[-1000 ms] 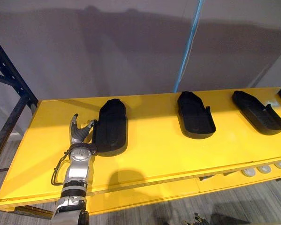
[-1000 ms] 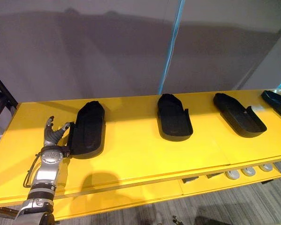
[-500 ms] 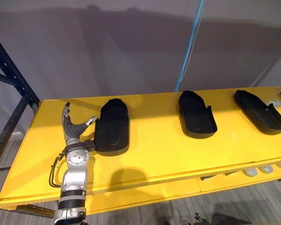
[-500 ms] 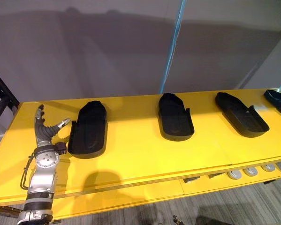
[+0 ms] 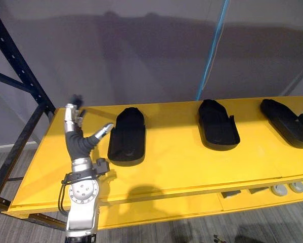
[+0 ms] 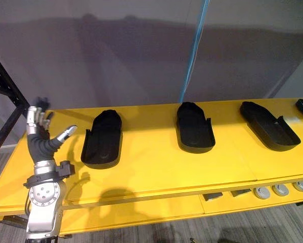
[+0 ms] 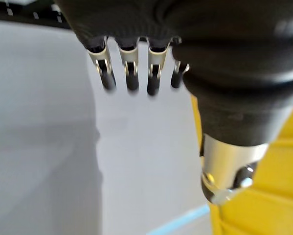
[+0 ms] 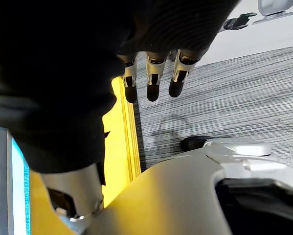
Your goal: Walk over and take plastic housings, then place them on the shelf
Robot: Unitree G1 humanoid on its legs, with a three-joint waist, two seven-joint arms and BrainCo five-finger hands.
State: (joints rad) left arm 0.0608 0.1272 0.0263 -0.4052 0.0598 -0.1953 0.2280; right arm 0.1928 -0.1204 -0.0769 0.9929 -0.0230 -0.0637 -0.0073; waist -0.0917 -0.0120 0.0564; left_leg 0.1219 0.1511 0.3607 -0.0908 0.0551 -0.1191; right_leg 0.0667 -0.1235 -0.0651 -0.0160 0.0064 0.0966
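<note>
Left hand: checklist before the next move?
1. Left hand empty: ok. Its fingers are straight and hold nothing.
2. Left hand clear of the leftmost housing: ok. The right eye view shows a gap between thumb and housing.
3. Leftmost housing flat on the yellow shelf: ok.
4. Housings apart from each other: ok. The middle housing and the right housing touch nothing.
5. Right hand empty: ok. Its fingers are straight.
6. Free room at the shelf's right end: cannot tell, because the picture cuts it off.
</note>
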